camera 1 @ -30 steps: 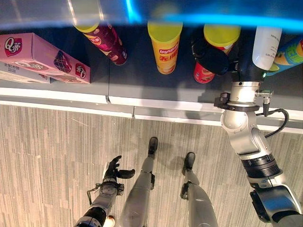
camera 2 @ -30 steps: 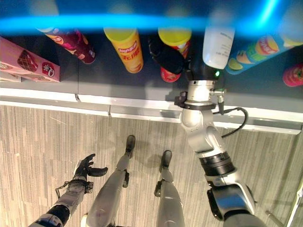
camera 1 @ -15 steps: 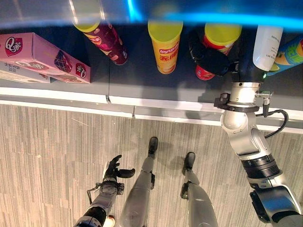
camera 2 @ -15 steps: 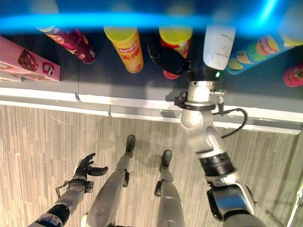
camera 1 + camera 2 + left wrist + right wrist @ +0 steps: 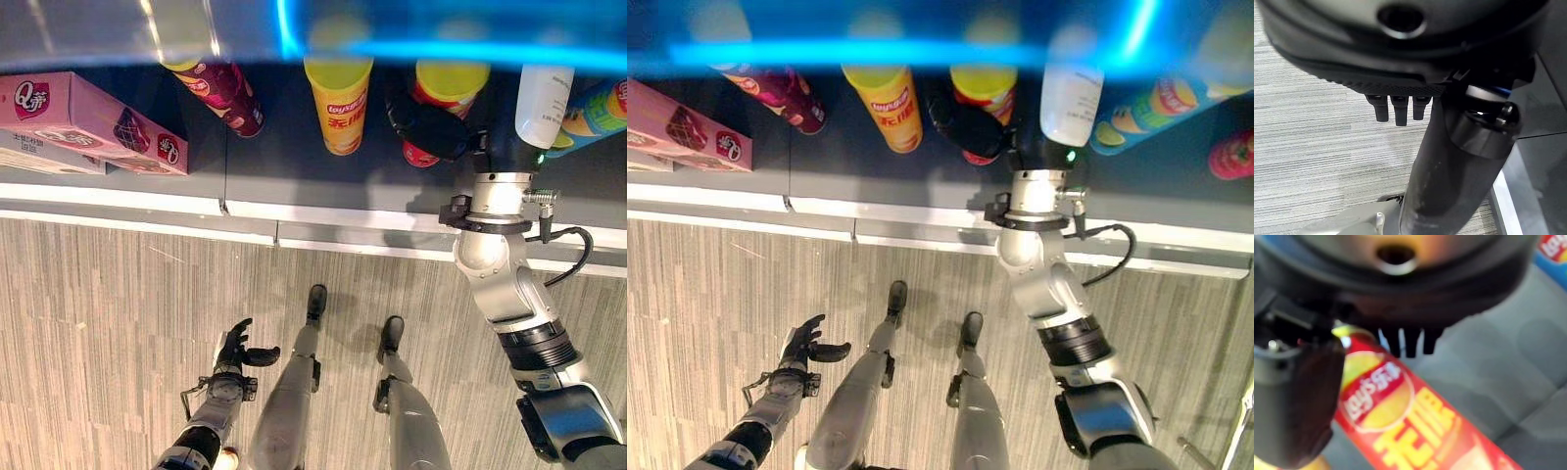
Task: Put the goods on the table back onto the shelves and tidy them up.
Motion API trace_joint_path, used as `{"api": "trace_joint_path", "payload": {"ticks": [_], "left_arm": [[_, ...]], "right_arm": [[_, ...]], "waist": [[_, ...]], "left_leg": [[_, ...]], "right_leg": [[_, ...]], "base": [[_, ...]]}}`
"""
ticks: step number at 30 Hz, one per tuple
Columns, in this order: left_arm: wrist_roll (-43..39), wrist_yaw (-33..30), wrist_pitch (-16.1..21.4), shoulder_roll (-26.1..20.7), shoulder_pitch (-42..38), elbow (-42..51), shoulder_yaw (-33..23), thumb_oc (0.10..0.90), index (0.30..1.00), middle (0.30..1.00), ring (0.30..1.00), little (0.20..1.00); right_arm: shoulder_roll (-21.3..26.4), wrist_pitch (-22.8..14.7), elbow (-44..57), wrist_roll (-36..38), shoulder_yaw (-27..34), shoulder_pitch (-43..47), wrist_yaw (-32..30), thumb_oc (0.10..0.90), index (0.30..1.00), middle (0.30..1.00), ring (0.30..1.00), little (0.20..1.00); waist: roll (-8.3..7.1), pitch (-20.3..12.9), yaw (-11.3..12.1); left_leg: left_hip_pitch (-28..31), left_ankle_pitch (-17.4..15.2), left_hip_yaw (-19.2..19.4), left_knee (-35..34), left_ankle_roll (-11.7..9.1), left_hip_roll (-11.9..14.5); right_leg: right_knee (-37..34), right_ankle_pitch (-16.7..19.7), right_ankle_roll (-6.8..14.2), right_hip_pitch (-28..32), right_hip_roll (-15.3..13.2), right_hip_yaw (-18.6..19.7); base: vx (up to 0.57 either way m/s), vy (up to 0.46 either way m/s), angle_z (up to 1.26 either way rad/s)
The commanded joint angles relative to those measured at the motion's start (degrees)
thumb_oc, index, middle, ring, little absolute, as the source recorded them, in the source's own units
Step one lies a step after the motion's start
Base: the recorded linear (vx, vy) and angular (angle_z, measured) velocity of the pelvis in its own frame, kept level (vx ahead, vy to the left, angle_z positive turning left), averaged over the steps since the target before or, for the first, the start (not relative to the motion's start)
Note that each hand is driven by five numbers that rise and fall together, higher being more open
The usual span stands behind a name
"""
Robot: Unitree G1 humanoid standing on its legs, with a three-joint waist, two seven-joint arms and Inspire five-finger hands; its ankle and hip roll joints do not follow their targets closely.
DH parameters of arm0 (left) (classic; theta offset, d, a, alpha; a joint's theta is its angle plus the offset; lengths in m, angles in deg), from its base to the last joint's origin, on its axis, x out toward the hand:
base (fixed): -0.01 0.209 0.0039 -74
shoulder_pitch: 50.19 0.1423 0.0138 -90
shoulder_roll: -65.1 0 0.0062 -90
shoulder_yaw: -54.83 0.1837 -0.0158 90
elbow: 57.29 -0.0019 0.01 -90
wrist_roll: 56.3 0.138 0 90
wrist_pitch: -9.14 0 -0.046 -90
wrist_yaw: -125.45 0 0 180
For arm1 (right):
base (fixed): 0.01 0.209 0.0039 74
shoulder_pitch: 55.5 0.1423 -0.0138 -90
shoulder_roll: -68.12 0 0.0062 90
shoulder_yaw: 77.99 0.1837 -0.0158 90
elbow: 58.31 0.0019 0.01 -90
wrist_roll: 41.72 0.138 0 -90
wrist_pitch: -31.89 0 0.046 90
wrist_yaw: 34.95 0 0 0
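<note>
We see our right hand (image 5: 431, 122) open around the red can (image 5: 443, 98), yellow can (image 5: 339, 103) and blue can (image 5: 542, 103) flanking it, left hand (image 5: 235, 350) relaxed apart.

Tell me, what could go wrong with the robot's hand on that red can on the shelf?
The right hand is open around the tall red chip can with a yellow lid, so pulling away carelessly might tip it. The blue chip can and the yellow chip can stand close on either side, so a sideways swing could knock them over.
</note>
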Motion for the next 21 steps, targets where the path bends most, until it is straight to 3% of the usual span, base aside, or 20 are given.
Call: {"api": "trace_joint_path", "payload": {"ticks": [1, 21], "left_arm": [[0.1, -0.8, -0.6, -3.2, 3.0, -1.6, -0.4, 0.8, 0.9, 0.9, 0.9, 0.9], [2.2, 0.0, -1.6, -2.6, 5.5, -3.9, -1.0, 0.8, 0.9, 0.9, 0.9, 0.9]], "right_arm": [[-1.1, -5.2, 7.8, -0.9, 0.9, -0.4, -1.1, 0.8, 0.9, 0.9, 0.9, 0.9], [-2.9, -9.1, 8.3, 4.2, -3.2, -7.7, 4.5, 0.8, 0.9, 0.9, 0.9, 0.9]], "waist": [[-2.16, -5.2, -0.4], [-4.23, -12.1, -1.5]], "left_leg": [[-1.2, -6.7, 0.6, 4.2, -5.2, 4.7], [9.4, -5.9, 1.8, -0.3, -6.0, 6.9]], "right_leg": [[6.7, -6.3, 7.5, 2.8, -7.5, -1.1], [3.5, -6.7, 7.3, 12.0, -6.7, -1.3]], "base": [[0.0, 0.0, 0.0], [0.02, -0.018, -0.01]]}}
